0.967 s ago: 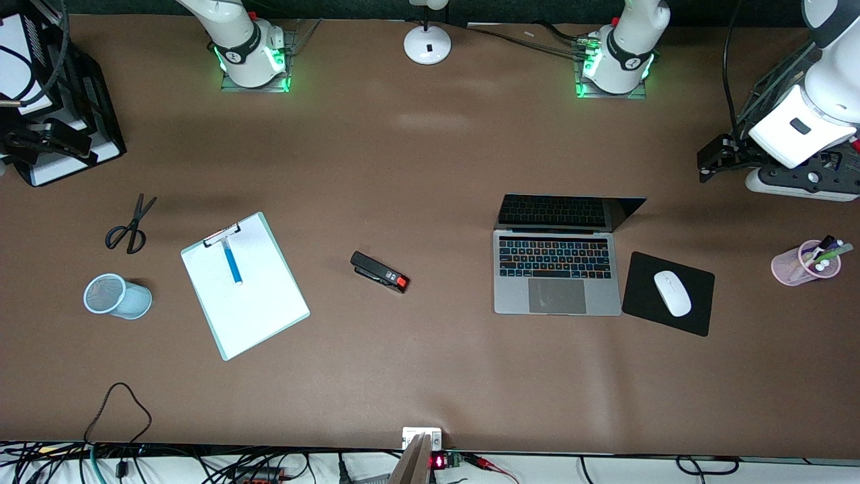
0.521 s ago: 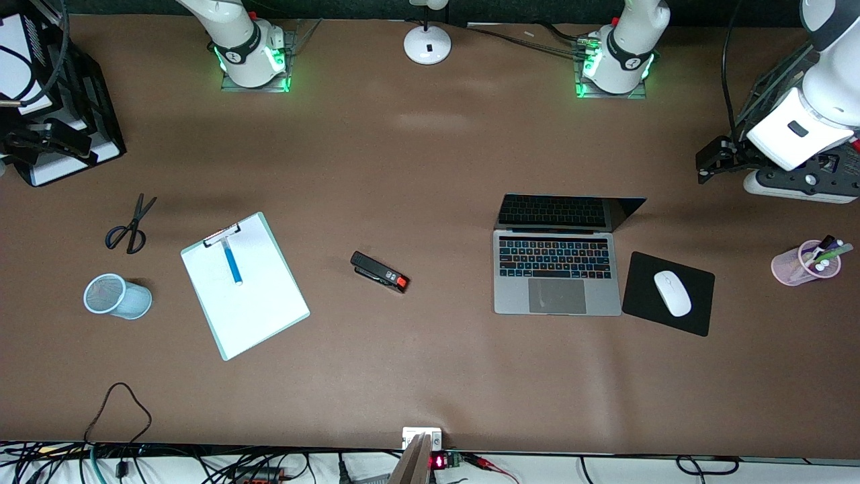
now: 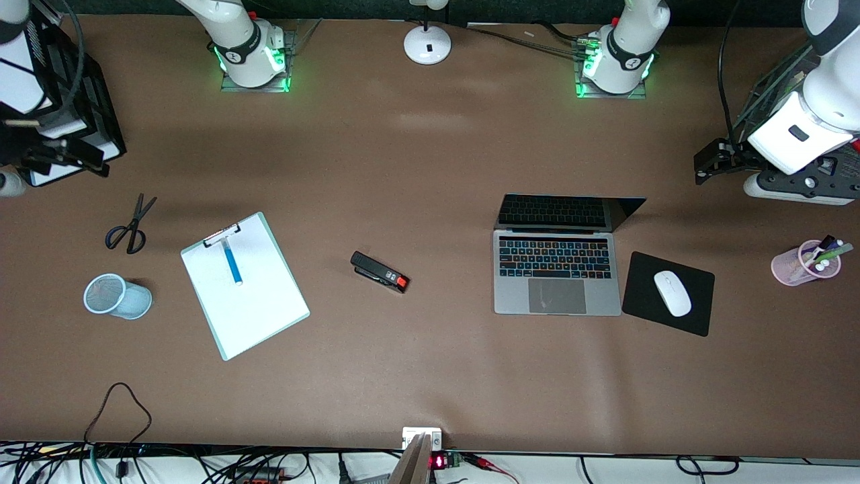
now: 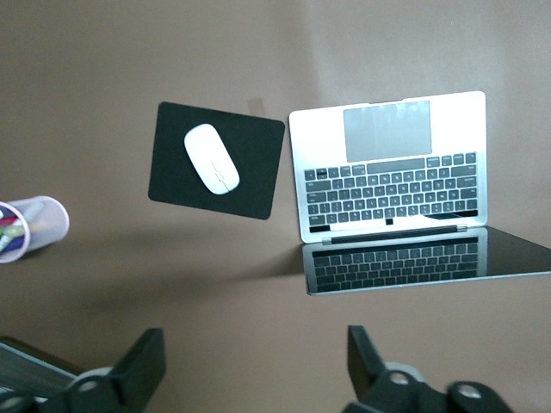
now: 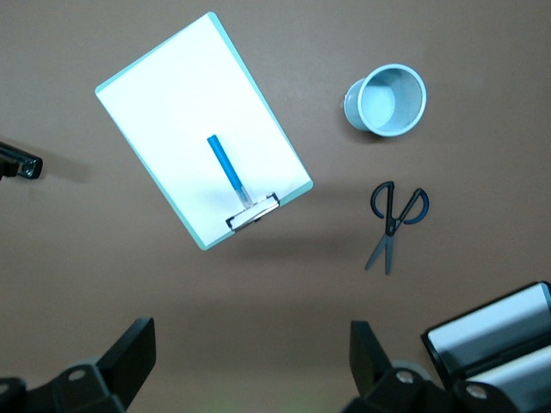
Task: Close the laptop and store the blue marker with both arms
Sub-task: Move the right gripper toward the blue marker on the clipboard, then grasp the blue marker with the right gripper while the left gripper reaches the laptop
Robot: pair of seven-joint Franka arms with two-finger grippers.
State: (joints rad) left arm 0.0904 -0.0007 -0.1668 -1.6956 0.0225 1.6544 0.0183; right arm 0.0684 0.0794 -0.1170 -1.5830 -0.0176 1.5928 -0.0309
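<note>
In the front view, the laptop [image 3: 556, 269] is standing open beside the mouse pad [image 3: 668, 294], and the blue marker [image 3: 232, 261] is lying on the clipboard [image 3: 245, 285]. In the left wrist view, the left gripper [image 4: 256, 370] is hanging wide open, holding nothing. In the right wrist view, the right gripper [image 5: 251, 366] is hanging equally wide and empty.

Robot lab, two bolted-down arm bases [image 3: 252, 57], brown table [image 3: 430, 376], tangled cables [image 3: 121, 464]

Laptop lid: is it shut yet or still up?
Open. The laptop shows its lit keyboard and trackpad in the front view, and its screen stands up from the hinge in the left wrist view. Neither gripper touches it.
</note>
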